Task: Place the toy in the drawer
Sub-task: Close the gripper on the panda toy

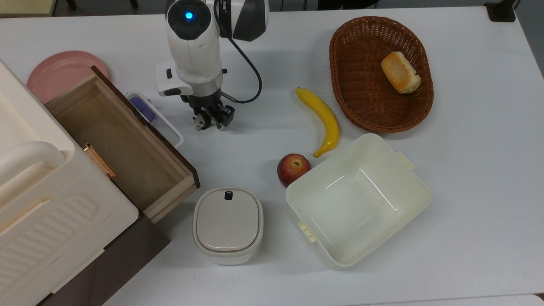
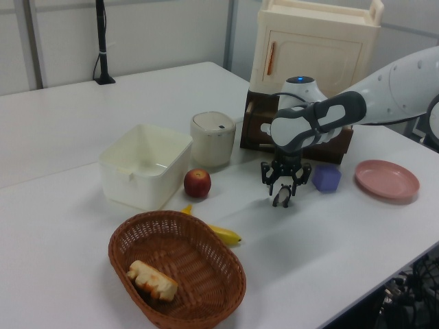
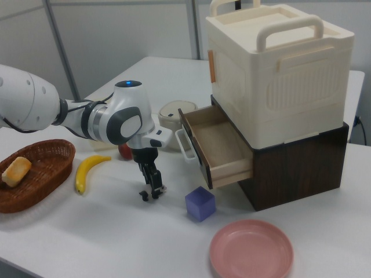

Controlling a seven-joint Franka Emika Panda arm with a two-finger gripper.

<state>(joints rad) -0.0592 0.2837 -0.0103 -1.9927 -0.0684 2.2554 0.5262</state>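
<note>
The toy (image 1: 198,124) is a tiny black-and-white panda standing on the white table, also seen as the toy (image 2: 281,199) and the toy (image 3: 145,194). My gripper (image 1: 210,120) hangs straight down over it, open, with its fingers low on either side of the panda's body; the head pokes out at the top view's left. I cannot tell whether the fingers touch it. The drawer (image 1: 165,193), light wood with a dark front, stands pulled open at the top view's left, and its inside holds nothing. In the right view the drawer (image 3: 229,168) juts from under a cream cabinet.
A purple cube (image 3: 200,203) and the drawer's white handle (image 1: 168,123) lie between the toy and the drawer. A pink plate (image 1: 59,74), lidded white pot (image 1: 228,225), apple (image 1: 293,168), banana (image 1: 323,119), cream tub (image 1: 418,193) and brown basket (image 1: 340,80) with bread stand around.
</note>
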